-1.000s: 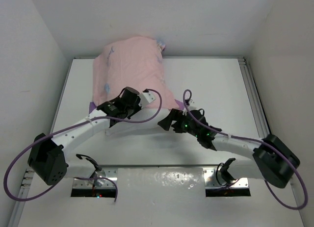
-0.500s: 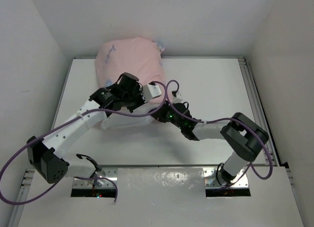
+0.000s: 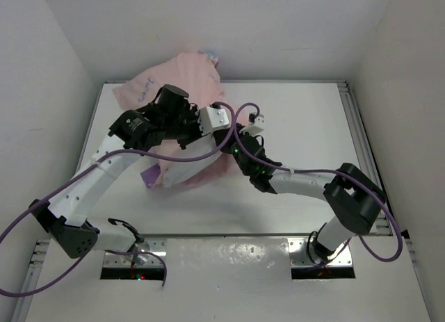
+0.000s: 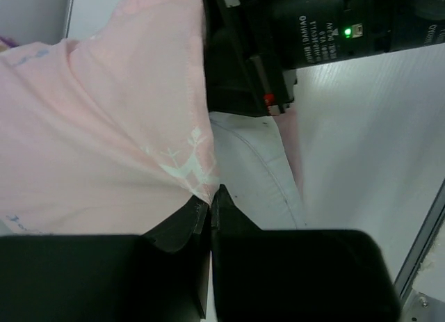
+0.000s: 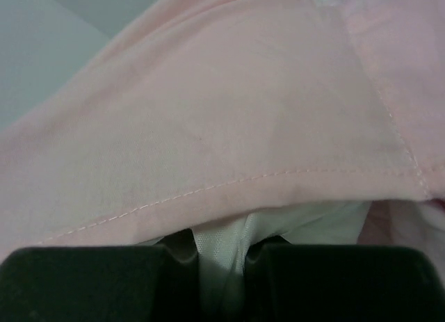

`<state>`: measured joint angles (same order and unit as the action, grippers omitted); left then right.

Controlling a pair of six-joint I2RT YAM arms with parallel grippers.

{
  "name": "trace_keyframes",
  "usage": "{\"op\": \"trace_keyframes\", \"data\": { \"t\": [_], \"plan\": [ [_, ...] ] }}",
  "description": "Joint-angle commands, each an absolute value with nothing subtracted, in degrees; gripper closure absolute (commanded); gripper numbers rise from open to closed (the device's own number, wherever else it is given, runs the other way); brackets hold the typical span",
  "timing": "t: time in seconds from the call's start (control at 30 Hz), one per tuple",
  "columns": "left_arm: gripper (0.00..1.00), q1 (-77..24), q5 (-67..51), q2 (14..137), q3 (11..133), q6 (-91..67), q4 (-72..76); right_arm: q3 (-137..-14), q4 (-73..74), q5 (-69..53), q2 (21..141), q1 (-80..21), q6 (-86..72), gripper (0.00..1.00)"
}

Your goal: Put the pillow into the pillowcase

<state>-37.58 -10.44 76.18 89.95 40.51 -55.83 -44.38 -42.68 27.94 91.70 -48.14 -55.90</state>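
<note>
Thin matt pink cloth pillowcase (image 3: 177,85), white stitched fabric pillow (image 4: 254,176), smooth white table (image 3: 306,120)

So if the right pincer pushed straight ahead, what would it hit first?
Probably the pillowcase: its pink hem hangs right in front of the right pincer, which pinches white pillow cloth.

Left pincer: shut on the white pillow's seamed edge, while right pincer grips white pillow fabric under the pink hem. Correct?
No. Left wrist view shows the left pincer shut on the pink pillowcase, not the pillow, whose seamed edge shows beside it. The right pincer does grip white pillow fabric under the pink hem.
</note>
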Motion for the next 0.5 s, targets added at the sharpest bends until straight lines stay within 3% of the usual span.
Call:
{"op": "trace_keyframes", "data": {
  "t": [0.0,0.13,0.17,0.2,0.3,0.33,0.37,0.47],
  "plan": [
    [1.0,-40.69,-22.67,74.09,92.99,41.39,-60.11,-51.06,-47.21,39.1,90.52,-48.95,-55.37,1.0],
    [1.0,-40.69,-23.22,71.72,85.54,44.03,-60.73,-50.01,-48.16,40.61,91.41,-49.66,-58.1,1.0],
    [0.94,-40.61,-21.11,71.28,83.6,44.29,-59.43,-49.75,-48.43,40.08,91.32,-49.83,-57.66,1.0],
    [0.86,-40.52,-18.05,70.76,81.76,43.08,-58.02,-49.83,-48.51,39.64,91.23,-49.92,-57.22,1.0],
    [0.29,-39.56,-4.54,68.56,76.91,39.56,-51.18,-50.8,-48.78,37.1,91.14,-50.54,-54.06,1.0],
    [0.21,-39.38,-2.05,68.47,76.3,38.51,-50.02,-50.8,-48.95,36.22,91.23,-50.54,-53.53,1.0],
    [0.01,-39.2,2.94,68.38,76.12,36.49,-48.88,-50.45,-49.39,35.78,91.32,-50.62,-53.44,1.0],
    [0.0,-39.02,8.95,67.94,74.19,34.54,-44.04,-49.66,-51.67,34.37,91.76,-50.63,-53.35,1.0]
  ]
}}
